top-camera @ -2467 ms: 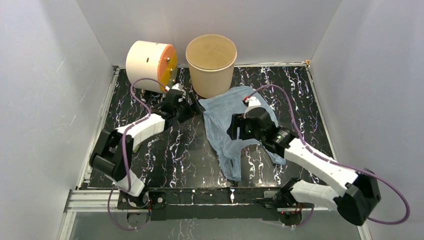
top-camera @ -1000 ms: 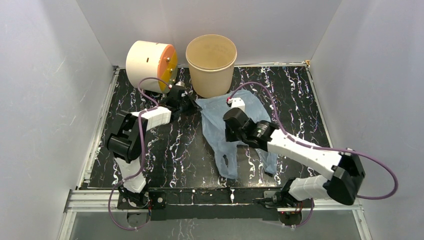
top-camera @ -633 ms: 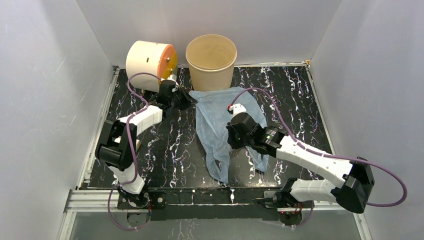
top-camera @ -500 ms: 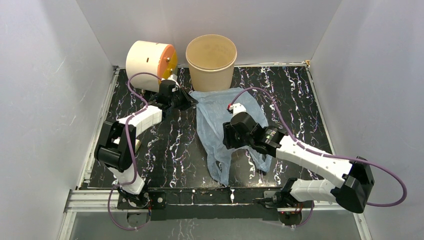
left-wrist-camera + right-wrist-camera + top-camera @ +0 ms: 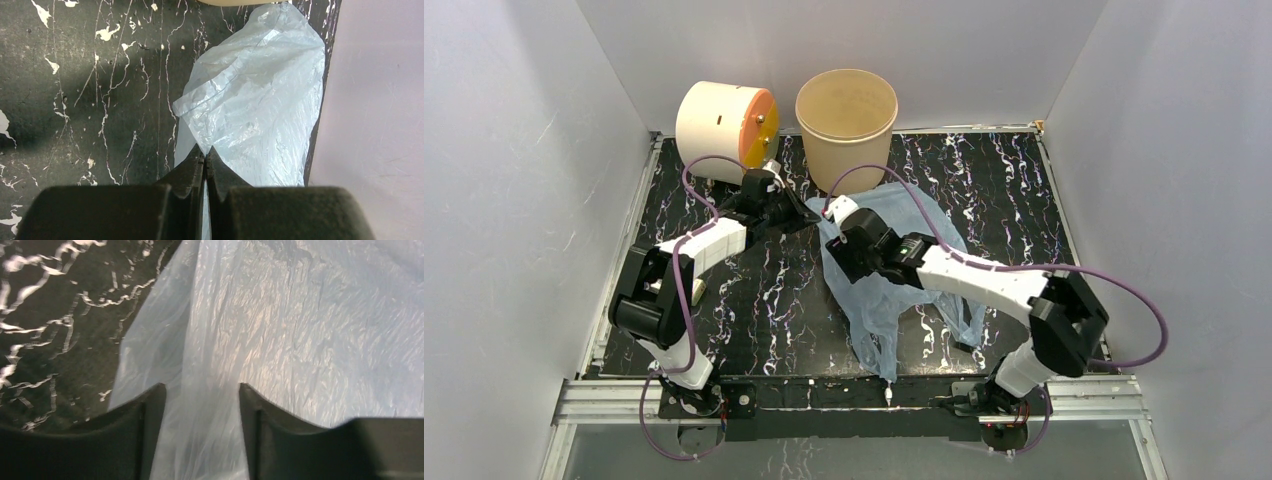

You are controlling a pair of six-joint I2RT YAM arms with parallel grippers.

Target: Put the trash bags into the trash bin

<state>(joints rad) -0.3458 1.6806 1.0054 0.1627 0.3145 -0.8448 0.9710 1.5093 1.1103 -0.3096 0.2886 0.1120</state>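
Note:
The trash bag [image 5: 902, 300] is a pale blue, crinkly film spread on the black marbled table in front of the trash bin [image 5: 846, 130], a tan bucket standing upright at the back. My left gripper [image 5: 808, 213] is shut on the bag's back-left corner; in the left wrist view its tips [image 5: 205, 151] pinch the film's edge and the bag [image 5: 260, 100] fans out beyond them. My right gripper [image 5: 837, 266] hovers open over the bag's left part, just right of the left gripper. In the right wrist view its fingers [image 5: 201, 389] straddle loose film [image 5: 280, 330] without closing on it.
A cream drum with an orange face [image 5: 724, 120] lies on its side left of the bin, close behind the left arm. Grey walls enclose the table on three sides. Purple cables loop over both arms.
The right gripper has opened, letting go of the bag, and swung left and farther back across it. The left gripper has shut on the corner, and the bag has shifted and slumped.

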